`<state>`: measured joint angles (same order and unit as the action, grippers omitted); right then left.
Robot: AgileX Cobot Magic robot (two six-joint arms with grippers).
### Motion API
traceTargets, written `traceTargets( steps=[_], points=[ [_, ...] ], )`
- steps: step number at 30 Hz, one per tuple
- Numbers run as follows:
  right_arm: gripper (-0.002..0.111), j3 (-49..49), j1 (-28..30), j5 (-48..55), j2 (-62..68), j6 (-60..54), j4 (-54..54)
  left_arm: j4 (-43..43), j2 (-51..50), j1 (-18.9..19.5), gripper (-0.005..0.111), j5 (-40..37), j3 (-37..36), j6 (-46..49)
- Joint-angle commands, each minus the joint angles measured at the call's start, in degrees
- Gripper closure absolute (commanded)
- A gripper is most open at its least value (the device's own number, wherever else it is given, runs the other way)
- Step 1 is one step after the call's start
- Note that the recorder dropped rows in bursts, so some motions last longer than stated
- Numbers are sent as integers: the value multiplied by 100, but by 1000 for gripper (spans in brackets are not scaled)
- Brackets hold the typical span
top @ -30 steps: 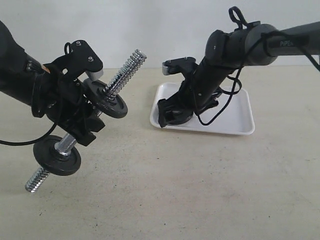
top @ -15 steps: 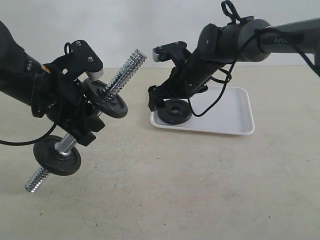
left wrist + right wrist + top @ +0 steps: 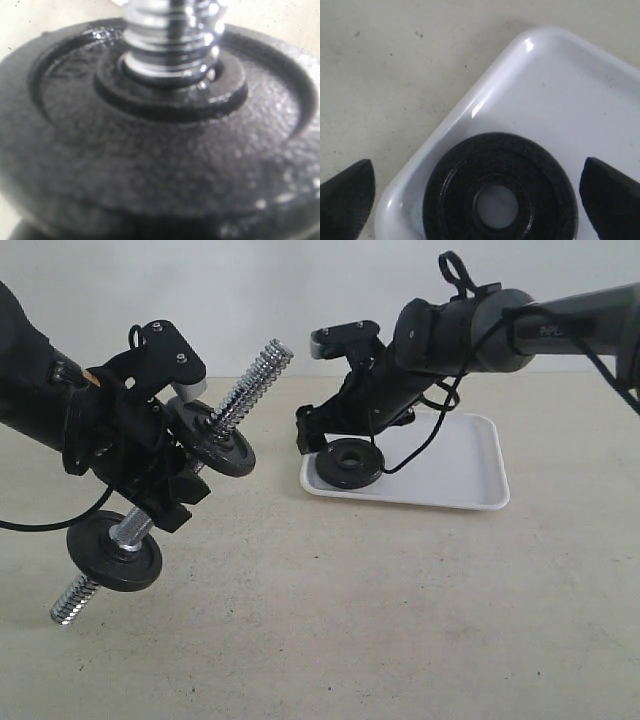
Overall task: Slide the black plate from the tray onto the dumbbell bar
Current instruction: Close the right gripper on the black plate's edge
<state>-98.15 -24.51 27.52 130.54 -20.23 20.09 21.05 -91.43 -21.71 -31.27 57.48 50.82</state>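
The black plate (image 3: 347, 463) lies flat in the near left corner of the white tray (image 3: 455, 462). My right gripper (image 3: 325, 435) hangs open just above it. In the right wrist view the plate (image 3: 500, 187) sits between the two spread fingertips (image 3: 350, 195), untouched, on the tray (image 3: 560, 90). My left gripper (image 3: 160, 475) is shut on the middle of the dumbbell bar (image 3: 250, 380), held tilted with its threaded end up and to the right. Two black discs (image 3: 212, 438) are on the bar. One disc (image 3: 160, 150) fills the left wrist view and hides the jaws.
The beige tabletop (image 3: 380, 600) stretches between the bar and the tray. A lower disc (image 3: 113, 552) sits near the bar's bottom threaded end. Cables loop off the right arm (image 3: 470, 330) over the tray.
My right gripper has lifted and shifted left off the plate, which now shows lying in the tray. The left arm and the bar have not moved.
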Motion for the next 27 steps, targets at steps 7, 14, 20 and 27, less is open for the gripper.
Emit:
traceTargets(
  steps=[7,14,20,27],
  points=[
    [4,-22,-1,128,203,986,-680,230,334,-5,102,529,149,69],
    [4,-22,-1,643,203,2187,-2196,230,334,-5,102,529,149,69],
    [4,-22,-1,636,203,2870,-2783,230,334,-5,102,518,149,69],
    [4,-22,-1,220,203,3037,-2895,230,334,-5,102,506,149,69]
  ],
)
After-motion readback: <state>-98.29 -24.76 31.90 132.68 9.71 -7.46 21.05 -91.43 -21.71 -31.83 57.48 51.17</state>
